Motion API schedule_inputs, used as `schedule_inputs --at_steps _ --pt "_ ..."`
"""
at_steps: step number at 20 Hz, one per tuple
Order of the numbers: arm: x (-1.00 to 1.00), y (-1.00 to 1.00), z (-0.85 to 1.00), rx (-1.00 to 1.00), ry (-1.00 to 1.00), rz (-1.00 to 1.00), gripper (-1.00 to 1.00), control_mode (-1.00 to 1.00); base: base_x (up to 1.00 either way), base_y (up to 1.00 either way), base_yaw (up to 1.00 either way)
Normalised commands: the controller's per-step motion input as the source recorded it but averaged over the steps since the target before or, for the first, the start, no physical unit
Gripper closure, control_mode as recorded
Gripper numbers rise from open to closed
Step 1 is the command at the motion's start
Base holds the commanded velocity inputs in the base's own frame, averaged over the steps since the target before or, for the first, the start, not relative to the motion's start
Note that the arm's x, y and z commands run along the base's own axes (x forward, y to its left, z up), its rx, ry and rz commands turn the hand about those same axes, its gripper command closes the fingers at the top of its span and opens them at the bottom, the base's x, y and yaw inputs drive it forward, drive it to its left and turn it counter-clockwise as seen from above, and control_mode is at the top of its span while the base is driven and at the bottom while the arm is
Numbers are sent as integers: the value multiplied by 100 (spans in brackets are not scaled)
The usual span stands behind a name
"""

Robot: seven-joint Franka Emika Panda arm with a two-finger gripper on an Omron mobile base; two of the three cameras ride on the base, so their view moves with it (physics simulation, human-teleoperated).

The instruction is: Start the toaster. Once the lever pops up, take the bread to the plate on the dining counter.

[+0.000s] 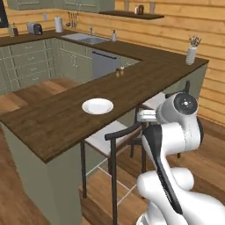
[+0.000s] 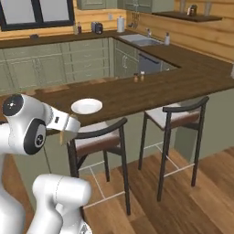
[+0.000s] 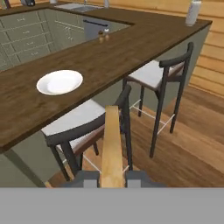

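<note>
My gripper is shut on the bread, a tan slice seen edge-on and standing up between the fingers. It hangs above a stool, short of the near edge of the dining counter. From the right base view the bread pokes down from the hand below the counter's rim. The white plate lies bare on the dark wood, ahead and left of the gripper. The toaster stands far off on the back counter. Its lever is too small to make out.
Two black-framed stools stand tucked along the counter's near side under the gripper. Small shakers sit mid-counter. A white vase stands at the far corner. The sink is in the right side counter.
</note>
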Motion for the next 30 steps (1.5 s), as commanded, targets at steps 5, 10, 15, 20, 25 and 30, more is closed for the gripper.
schedule_inputs --at_steps 5,10,15,20,25,30 --pt "0 0 0 0 0 0 100 100 25 -73 55" --pt "0 0 0 0 0 0 100 100 20 -67 57" --pt "0 0 0 0 0 0 100 100 35 -63 57" --pt "0 0 0 0 0 0 100 100 64 -64 45" --pt "0 0 0 0 0 0 100 100 89 -44 19" --pt "44 -21 0 9 8 9 100 -100 35 -9 4"
